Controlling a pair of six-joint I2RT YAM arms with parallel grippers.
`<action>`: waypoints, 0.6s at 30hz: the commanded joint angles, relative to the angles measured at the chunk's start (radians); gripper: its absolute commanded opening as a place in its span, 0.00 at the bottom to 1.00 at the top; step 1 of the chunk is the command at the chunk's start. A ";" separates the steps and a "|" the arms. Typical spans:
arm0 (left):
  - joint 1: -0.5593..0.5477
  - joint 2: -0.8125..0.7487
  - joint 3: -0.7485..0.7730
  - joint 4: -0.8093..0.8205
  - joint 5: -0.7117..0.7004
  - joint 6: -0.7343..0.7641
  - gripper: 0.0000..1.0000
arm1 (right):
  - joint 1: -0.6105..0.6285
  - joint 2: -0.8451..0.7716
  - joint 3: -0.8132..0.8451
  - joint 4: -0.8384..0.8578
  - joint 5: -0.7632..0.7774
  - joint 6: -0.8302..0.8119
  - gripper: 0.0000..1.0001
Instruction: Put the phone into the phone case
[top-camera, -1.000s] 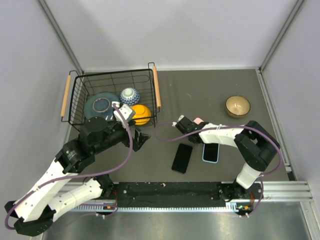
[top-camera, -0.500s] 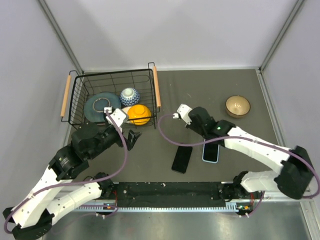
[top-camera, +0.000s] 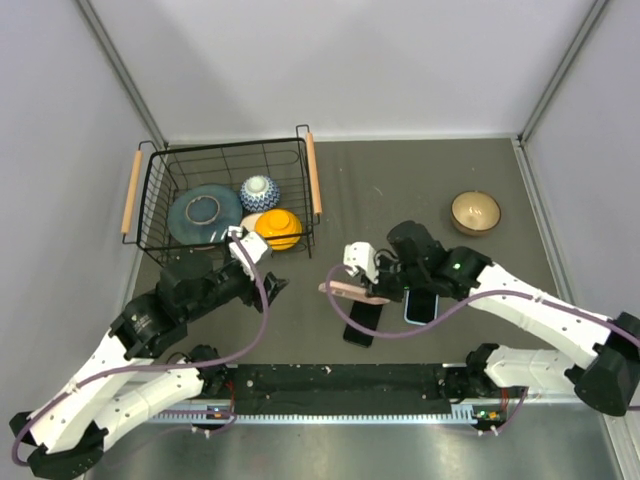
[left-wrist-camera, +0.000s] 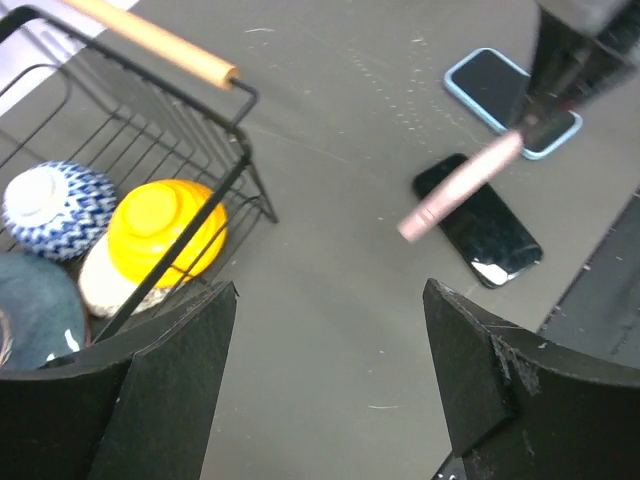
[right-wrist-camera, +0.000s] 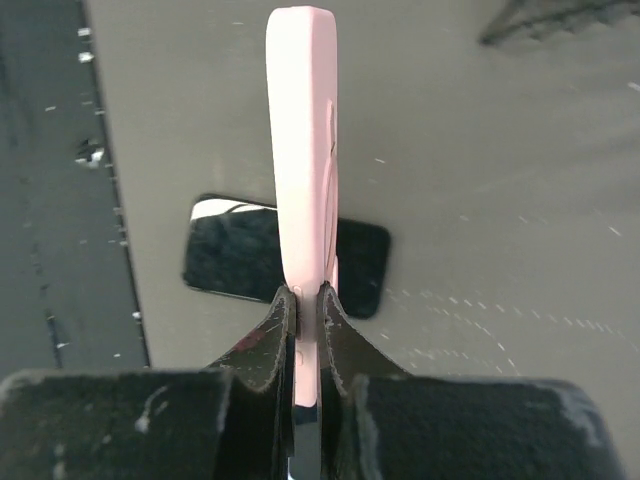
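While your right tool (right-wrist-camera: 303, 298) pinches the phone case (right-wrist-camera: 302, 130) edge-on over the phone (right-wrist-camera: 235, 262), that thin grip may slip; your left tool (left-wrist-camera: 330, 340) gapes empty.

No text can be read in any view. The pink phone case (right-wrist-camera: 303, 150), seen edge-on, the glossy black screen of the phone (right-wrist-camera: 240, 262) and the blue-rimmed slab (top-camera: 422, 306) carry no readable lettering, brand or number.

Bare mat (top-camera: 400, 180) lies open at upper centre between the wire basket (top-camera: 314, 180) at upper left and the tan bowl (top-camera: 475, 212) at right, while lower centre is crowded by the phone (top-camera: 362, 322), the blue-rimmed slab (top-camera: 421, 308) beside it and the phone case (top-camera: 350, 291) held above
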 joint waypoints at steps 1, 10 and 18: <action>0.003 -0.040 0.030 0.052 -0.263 -0.091 0.82 | 0.089 0.099 0.034 0.008 -0.142 -0.072 0.00; 0.003 -0.229 0.106 0.078 -0.597 -0.211 0.86 | 0.213 0.441 0.343 -0.171 -0.049 -0.329 0.00; 0.001 -0.223 0.096 0.081 -0.587 -0.220 0.87 | 0.308 0.799 0.665 -0.378 0.168 -0.531 0.00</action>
